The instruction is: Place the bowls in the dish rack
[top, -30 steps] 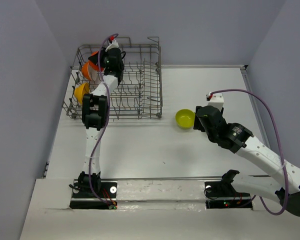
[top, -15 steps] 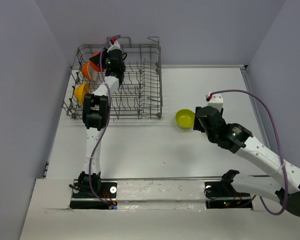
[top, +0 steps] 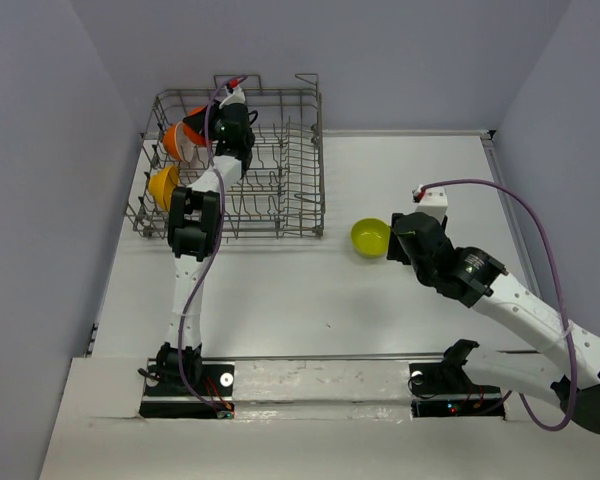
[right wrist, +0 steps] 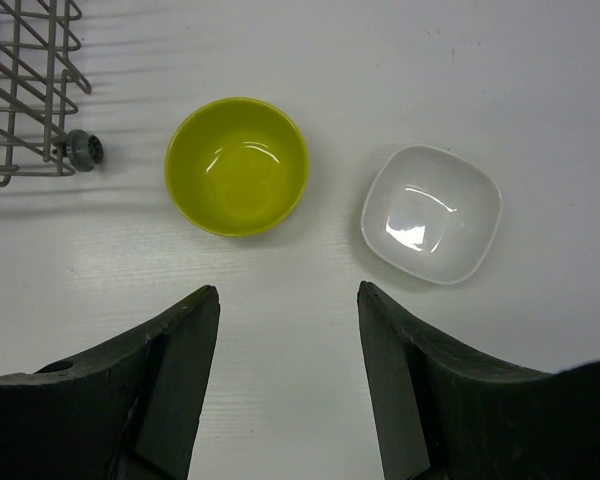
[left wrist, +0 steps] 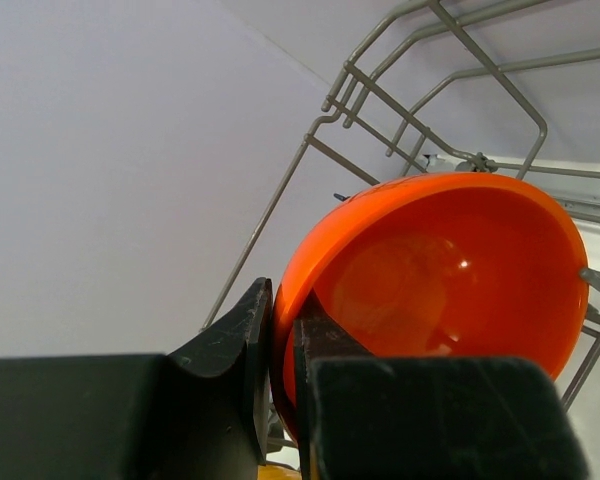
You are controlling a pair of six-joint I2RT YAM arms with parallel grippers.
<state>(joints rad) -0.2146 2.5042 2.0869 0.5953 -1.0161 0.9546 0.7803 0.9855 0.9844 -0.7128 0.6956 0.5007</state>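
Fingers of the left arm (left wrist: 242,345) pinch the rim of the red-orange bowl (left wrist: 450,270), tilted at the far left corner of the dish rack (top: 280,190). Fingers of the right arm (right wrist: 185,350) hang wide apart above the worktop (right wrist: 480,60), near the lime green bowl (right wrist: 237,166) and white bowl (right wrist: 432,213).

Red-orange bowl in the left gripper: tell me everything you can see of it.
The red-orange bowl is round, glossy and plain, with a bright highlight inside and no visible damage. It is tilted on edge, its hollow toward the wrist camera. The left gripper pinches its rim, one finger outside and one inside. It sits at the far-left corner of the dish rack; a rack wire meets its rim on the right, contact unclear.
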